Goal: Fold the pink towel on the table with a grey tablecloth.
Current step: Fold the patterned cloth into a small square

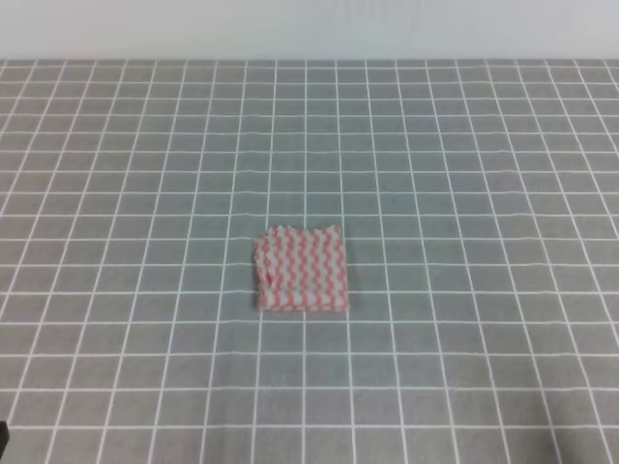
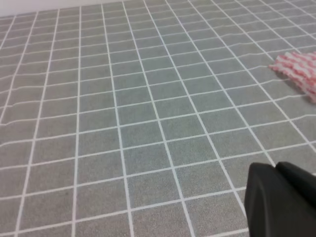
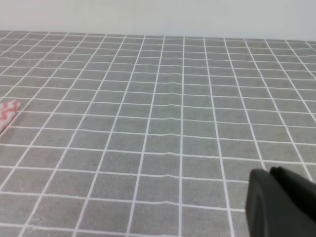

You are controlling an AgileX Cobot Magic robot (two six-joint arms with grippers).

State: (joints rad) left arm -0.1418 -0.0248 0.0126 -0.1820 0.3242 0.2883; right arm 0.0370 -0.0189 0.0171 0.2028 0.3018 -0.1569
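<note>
The pink towel point(image 1: 301, 269) lies as a small, roughly square bundle with wavy pink and white stripes near the middle of the table with a grey tablecloth point(image 1: 455, 145); its left edge is slightly rumpled. One corner of the towel point(image 2: 298, 69) shows at the right edge of the left wrist view, and a sliver of the towel point(image 3: 7, 111) at the left edge of the right wrist view. My left gripper point(image 2: 274, 171) and right gripper point(image 3: 269, 173) show as dark tips with no gap, holding nothing, both well away from the towel.
The grey cloth with its white grid fills all views up to a pale wall point(image 1: 309, 29) at the back. A dark sliver point(image 1: 3, 440) sits at the bottom left corner of the high view.
</note>
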